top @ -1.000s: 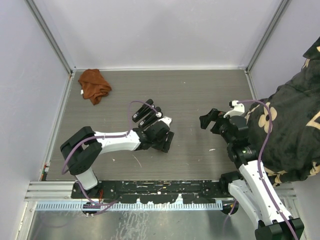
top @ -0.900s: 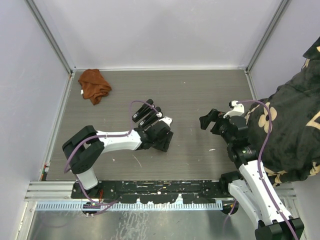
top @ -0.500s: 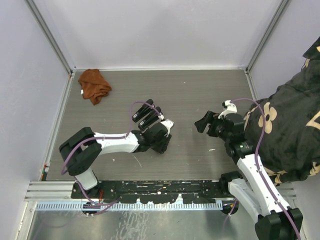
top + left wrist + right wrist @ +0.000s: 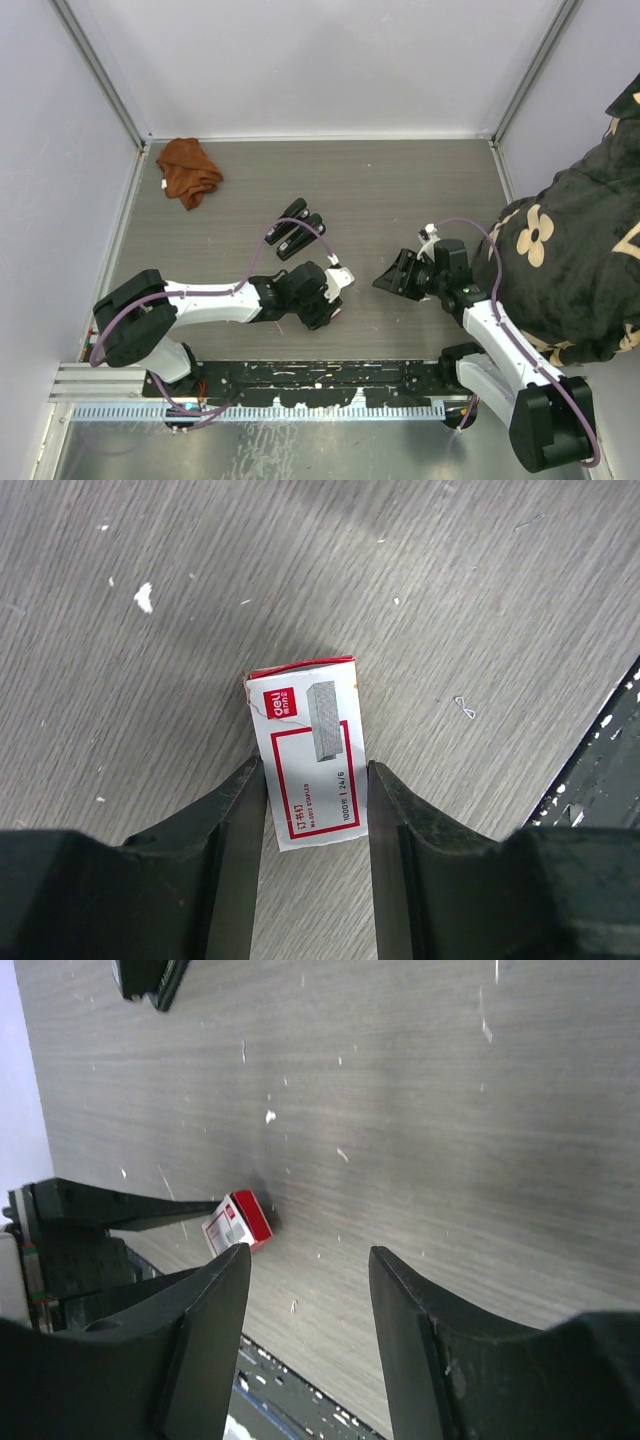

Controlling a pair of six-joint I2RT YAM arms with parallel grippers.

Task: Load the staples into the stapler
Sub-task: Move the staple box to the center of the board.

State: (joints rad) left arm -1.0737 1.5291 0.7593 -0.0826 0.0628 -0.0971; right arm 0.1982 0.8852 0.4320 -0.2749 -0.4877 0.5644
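Note:
The staples' red-and-white box [image 4: 310,750] lies flat on the grey table, and no strips show. My left gripper [image 4: 313,772] is shut on the box, a finger on each long side. From the right wrist, the box [image 4: 238,1222] sits between those left fingers [image 4: 130,1212]. The black stapler [image 4: 298,228] lies with others farther back and also shows in the right wrist view [image 4: 150,978]. My right gripper [image 4: 310,1255] hangs open over bare table to the right of the box. Seen from above, the left gripper [image 4: 325,303] and right gripper [image 4: 395,282] face each other.
A crumpled orange-brown cloth [image 4: 187,170] lies at the back left. A black flowered cloth [image 4: 580,260] leans in from the right. A black rail [image 4: 320,380] runs along the near edge. A loose bent staple [image 4: 463,707] lies on the table.
My left gripper moved nearer, away from the staplers, and closed on the box. My right gripper swung left and nearer toward it, its jaws narrowing.

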